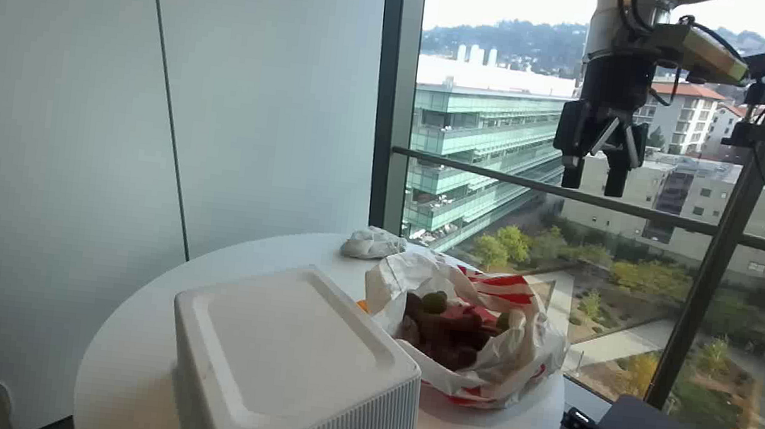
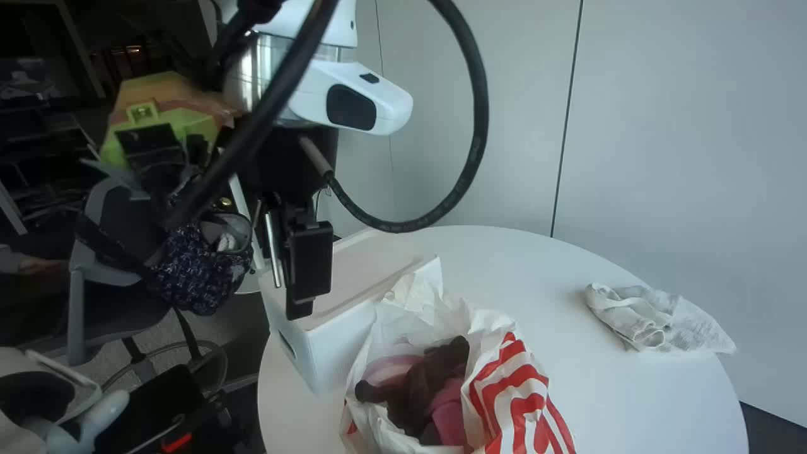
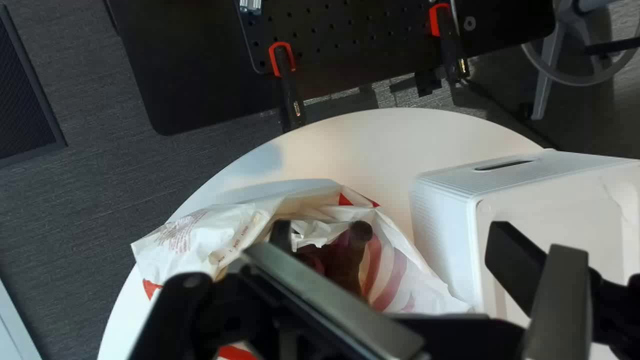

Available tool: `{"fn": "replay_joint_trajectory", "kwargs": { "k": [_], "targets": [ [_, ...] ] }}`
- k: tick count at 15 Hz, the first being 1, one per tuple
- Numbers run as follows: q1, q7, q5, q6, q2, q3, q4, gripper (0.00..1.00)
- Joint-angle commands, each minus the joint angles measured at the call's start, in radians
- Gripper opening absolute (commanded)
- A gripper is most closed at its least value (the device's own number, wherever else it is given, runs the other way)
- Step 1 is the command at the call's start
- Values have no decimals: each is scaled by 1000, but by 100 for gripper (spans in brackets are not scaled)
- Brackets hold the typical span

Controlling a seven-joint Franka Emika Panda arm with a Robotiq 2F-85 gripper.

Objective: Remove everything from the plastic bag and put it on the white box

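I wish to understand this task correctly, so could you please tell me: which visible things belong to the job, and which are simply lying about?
Part of the job:
plastic bag
brown plush-like item, inside it
pink item, inside it
green rounded item, inside it
white box, the destination

Seemingly just lying about:
crumpled white item
two red-and-black clamp-like tools
chair

Pale wall [image 1: 281, 97], daylit window [image 1: 619, 261], dark floor [image 3: 100, 200].
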Motion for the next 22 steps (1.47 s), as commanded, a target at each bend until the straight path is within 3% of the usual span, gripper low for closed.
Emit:
{"fn": "replay_joint_trajectory", "kwargs": {
  "k": [1, 9, 11, 16, 22],
  "targets": [
    [-19, -9, 8, -1, 3, 15, 4, 100],
    [-18, -9, 8, -1, 0, 15, 10, 100],
    [-6, -5, 26, 41, 53, 15, -16, 100],
    [34, 50, 119, 382, 240, 68, -137, 100],
    [67, 81, 247, 848, 581, 122, -123, 100]
  ]
}}
